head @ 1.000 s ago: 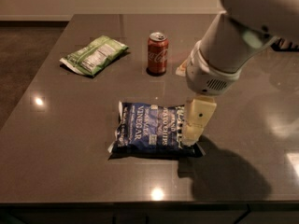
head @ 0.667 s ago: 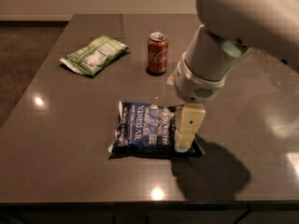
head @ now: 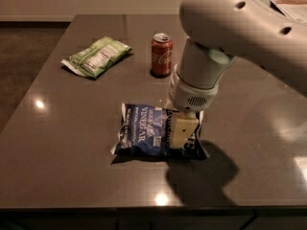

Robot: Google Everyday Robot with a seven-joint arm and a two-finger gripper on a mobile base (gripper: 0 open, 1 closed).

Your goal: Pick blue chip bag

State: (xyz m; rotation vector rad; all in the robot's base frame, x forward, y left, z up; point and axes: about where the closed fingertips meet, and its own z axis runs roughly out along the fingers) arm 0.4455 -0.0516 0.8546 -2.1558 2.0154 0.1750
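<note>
The blue chip bag (head: 144, 135) lies flat on the dark table (head: 72, 166), near the front middle, with white "Vinegar" lettering facing up. My gripper (head: 181, 132) hangs from the big white arm (head: 225, 28) and is down over the right part of the bag, at or just above its surface. The arm's wrist hides the bag's upper right corner.
A red cola can (head: 161, 54) stands upright behind the bag, close to the left of the arm. A green snack bag (head: 96, 56) lies at the back left. The table's front edge runs well below the blue bag.
The arm has swung left and down, bringing the gripper from the bag's right edge further onto the bag. The bag, the can and the green bag have not moved.
</note>
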